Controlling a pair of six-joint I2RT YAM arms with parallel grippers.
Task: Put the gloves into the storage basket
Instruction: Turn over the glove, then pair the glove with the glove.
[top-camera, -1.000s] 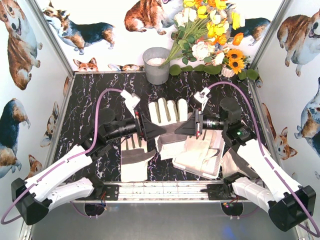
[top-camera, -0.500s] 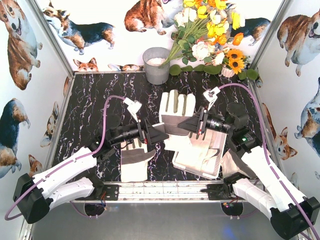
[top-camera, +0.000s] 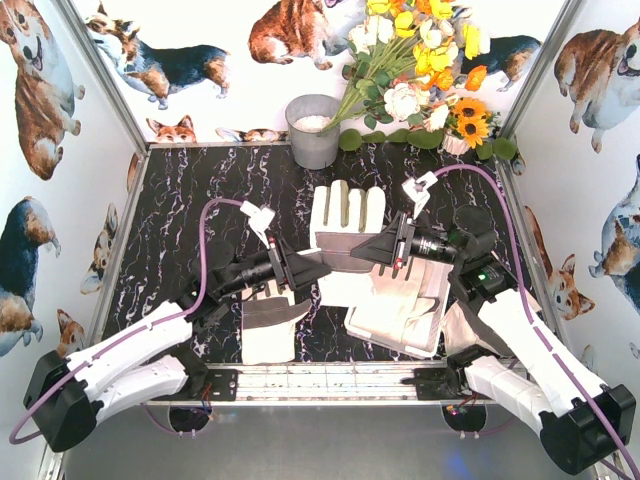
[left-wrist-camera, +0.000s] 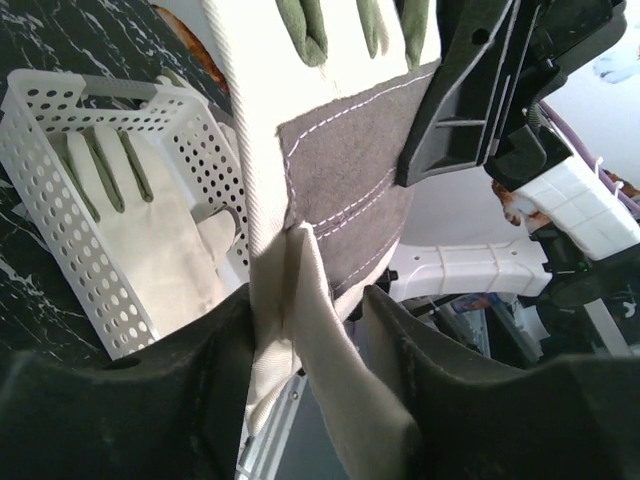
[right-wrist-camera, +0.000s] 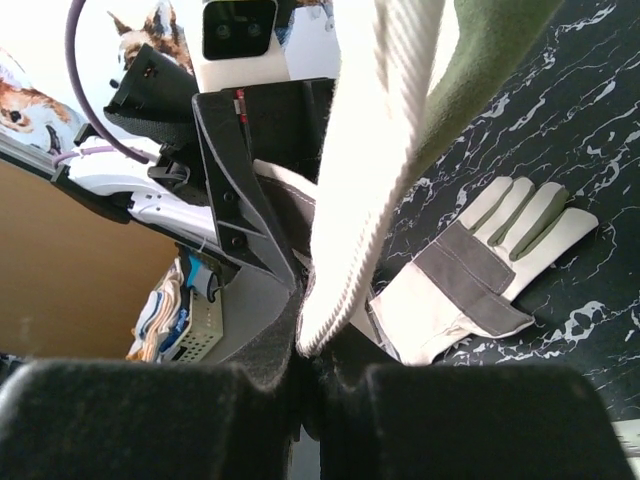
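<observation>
**A:** Top external view first: where is the glove that the arms are handling?

**B:** The raised glove (top-camera: 345, 215) hangs above the black marbled table (top-camera: 180, 220), between the two arms. Its fingers point toward the far wall and its grey palm patch faces up. The right gripper (top-camera: 360, 253) meets it from the right. The left gripper (top-camera: 322, 270) meets it from the left, lower down at the cuff end.

**A:** Is the right one gripping it?

**B:** Yes. In the right wrist view its fingers are pressed together on the glove's ribbed white edge, with no gap between them.

**A:** And the left?

**B:** In the left wrist view its two fingers stand apart, with the cuff fabric hanging down between them. The cloth touches the finger on the left of that picture. Whether the pair actually pinch it, I cannot tell.

**A:** Where is the storage basket?

**B:** The storage basket (left-wrist-camera: 70, 240) sits on the table below the raised glove, and the left wrist view shows its perforated white wall. From above it lies under the right gripper, largely covered by what is in it. A packed glove (left-wrist-camera: 150, 230) lies flat inside.

**A:** Any gloves outside it?

**B:** One loose glove (top-camera: 270, 320) lies on the table under the right arm, right of the basket, and another under the left arm, just left of the basket. Its patch side is up and its cuff is toward the near edge.

**A:** Anything else on the table?

**B:** A grey bucket (top-camera: 313, 130) stands at the far edge, with a bunch of flowers (top-camera: 420, 70) beside it.
</observation>
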